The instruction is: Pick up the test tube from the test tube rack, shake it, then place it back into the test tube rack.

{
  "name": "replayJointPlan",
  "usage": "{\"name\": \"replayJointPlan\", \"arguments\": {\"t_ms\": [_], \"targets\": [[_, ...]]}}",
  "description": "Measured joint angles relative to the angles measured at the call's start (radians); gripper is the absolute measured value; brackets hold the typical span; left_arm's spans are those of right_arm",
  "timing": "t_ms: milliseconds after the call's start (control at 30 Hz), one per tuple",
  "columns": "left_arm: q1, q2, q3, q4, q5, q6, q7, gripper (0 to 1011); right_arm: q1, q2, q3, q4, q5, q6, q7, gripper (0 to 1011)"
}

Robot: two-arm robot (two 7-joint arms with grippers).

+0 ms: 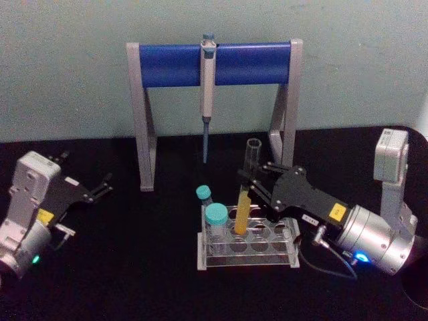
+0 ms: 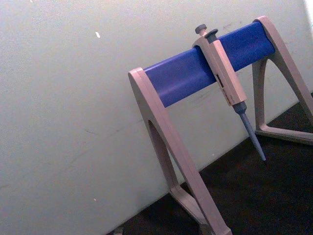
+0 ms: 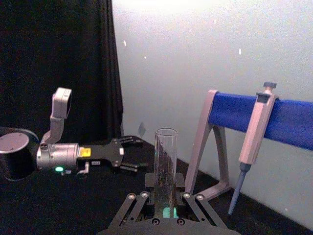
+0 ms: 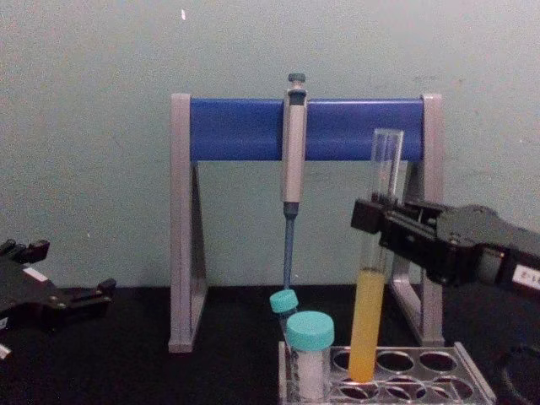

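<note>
The test tube is tall clear glass with yellow liquid in its lower part. It stands nearly upright, its round bottom at a hole near the left end of the clear test tube rack. My right gripper reaches in from the right and is shut on the tube's middle, above the liquid. In the right wrist view the tube rises between the two fingers. My left gripper rests open and empty at the far left of the table, far from the rack.
A grey-and-blue pipette stand stands behind the rack with a pipette hanging from its bar. A wide teal-capped tube and a thin teal-capped one sit in the rack's left end, close to the held tube.
</note>
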Motion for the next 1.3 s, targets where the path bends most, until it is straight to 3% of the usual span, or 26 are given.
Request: {"name": "replayJointPlan", "arguments": {"t_ms": [733, 1300], "targets": [[0.000, 0.000, 0.000, 0.000, 0.000, 0.000, 0.000, 1001, 0.019, -0.016, -0.033, 0.063, -0.035, 0.000, -0.043, 223], [0.000, 0.000, 0.000, 0.000, 0.000, 0.000, 0.000, 1001, 0.022, -0.039, -0.039, 0.108, -0.055, -0.005, -0.049, 223]]}}
